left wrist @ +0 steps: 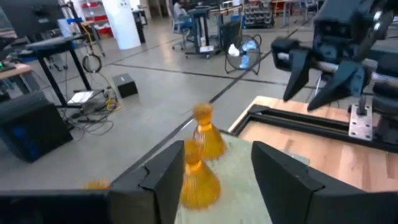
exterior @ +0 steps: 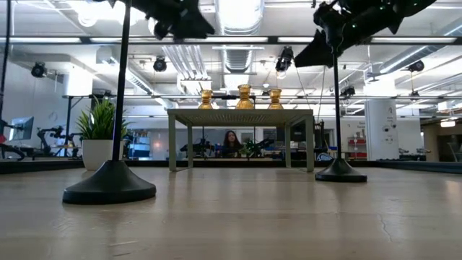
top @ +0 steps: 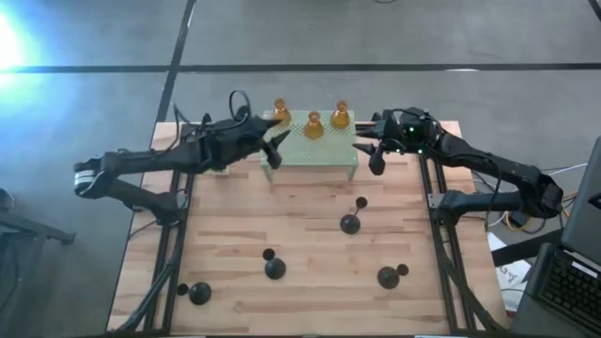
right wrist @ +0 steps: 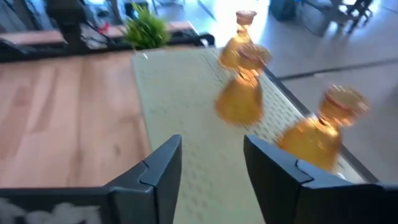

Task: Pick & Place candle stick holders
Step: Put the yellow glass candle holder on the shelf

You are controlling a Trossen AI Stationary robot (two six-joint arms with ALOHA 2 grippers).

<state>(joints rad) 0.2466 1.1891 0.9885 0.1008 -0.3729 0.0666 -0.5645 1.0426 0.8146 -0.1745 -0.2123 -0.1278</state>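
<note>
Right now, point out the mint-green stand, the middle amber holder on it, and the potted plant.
mint-green perforated stand [top: 324, 150]: high view, on its bare top surface.
middle amber candle stick holder [top: 314, 126]: high view, on its flared body.
small green potted plant [exterior: 97, 119]: low view, on its leaves.

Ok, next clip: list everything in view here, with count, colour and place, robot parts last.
amber candle holders: three, amber-orange, on the stand.
black candle holders: four, black, upright on the table's near half.
perforated stand: one, mint-green, table's far edge.
potted plant: one, green in a white pot, beside the stand.
table: one, light wood.
person: one, far behind the table.
left gripper: open, at the stand's left end.
right gripper: open, at its right end.
</note>
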